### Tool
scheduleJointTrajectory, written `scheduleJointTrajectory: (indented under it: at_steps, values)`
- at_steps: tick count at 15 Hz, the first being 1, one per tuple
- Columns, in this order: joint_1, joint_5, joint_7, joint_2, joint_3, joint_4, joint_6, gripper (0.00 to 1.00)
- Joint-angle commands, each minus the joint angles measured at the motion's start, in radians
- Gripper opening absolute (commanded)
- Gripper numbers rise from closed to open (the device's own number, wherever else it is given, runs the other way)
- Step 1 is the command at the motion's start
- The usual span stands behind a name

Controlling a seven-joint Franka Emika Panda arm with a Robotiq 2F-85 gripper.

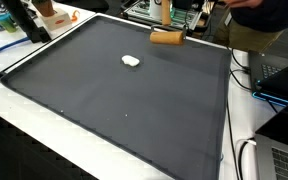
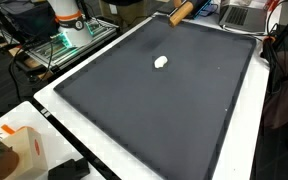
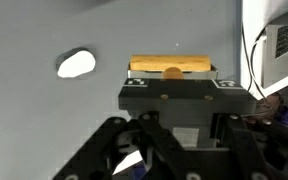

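Gripping the wooden roller [image 3: 154,66] with my tool [image 3: 171,74] closed on it, I have it up in the air over the edge of the dark mat [image 1: 114,100] on the worktop [image 1: 24,120]. Its long axis runs side to side across the wrist view. A white lump [image 3: 76,64] lies on the mat, apart from it.

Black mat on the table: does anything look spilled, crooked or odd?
Nothing stands out. The mat lies flat, with a small white lump towards its middle and a wooden roller held in the air above its far edge.
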Motion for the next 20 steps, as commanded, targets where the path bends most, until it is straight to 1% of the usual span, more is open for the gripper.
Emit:
scheduleJointTrajectory:
  at_steps: [1,5,6,7,8,9,10,11,12,14,16,17,18,19,20]
  values:
    - [0.000,-0.001,0.001,-0.002,-0.001,0.001,-0.003,0.48]
    - [0.000,-0.001,0.001,-0.008,-0.001,-0.002,-0.003,0.48]
    - [-0.002,-0.007,0.001,-0.019,0.002,-0.022,0.005,0.23]
    - [-0.023,-0.063,0.018,-0.053,0.020,-0.056,0.021,0.23]
    - [-0.036,-0.108,0.022,-0.078,0.027,-0.075,0.008,0.23]
    - [-0.038,-0.143,0.009,-0.121,0.024,-0.097,-0.045,0.23]
    - [-0.057,-0.207,0.030,-0.173,0.039,-0.127,-0.080,0.23]
    - [-0.068,-0.262,0.041,-0.239,0.049,-0.152,-0.149,0.23]
    - [-0.075,-0.306,0.051,-0.279,0.059,-0.160,-0.202,0.23]
    - [-0.061,-0.337,0.052,-0.378,0.059,-0.158,-0.389,0.23]
    - [-0.032,-0.310,-0.004,-0.440,0.049,-0.131,-0.549,0.23]
    - [-0.027,-0.287,0.009,-0.476,0.050,-0.141,-0.548,0.23]
    - [-0.053,-0.298,0.010,-0.381,0.057,-0.112,-0.511,0.23]
    - [-0.052,-0.297,0.009,-0.405,0.059,-0.112,-0.524,0.48]
    - [-0.052,-0.297,0.009,-0.418,0.061,-0.113,-0.524,0.48]
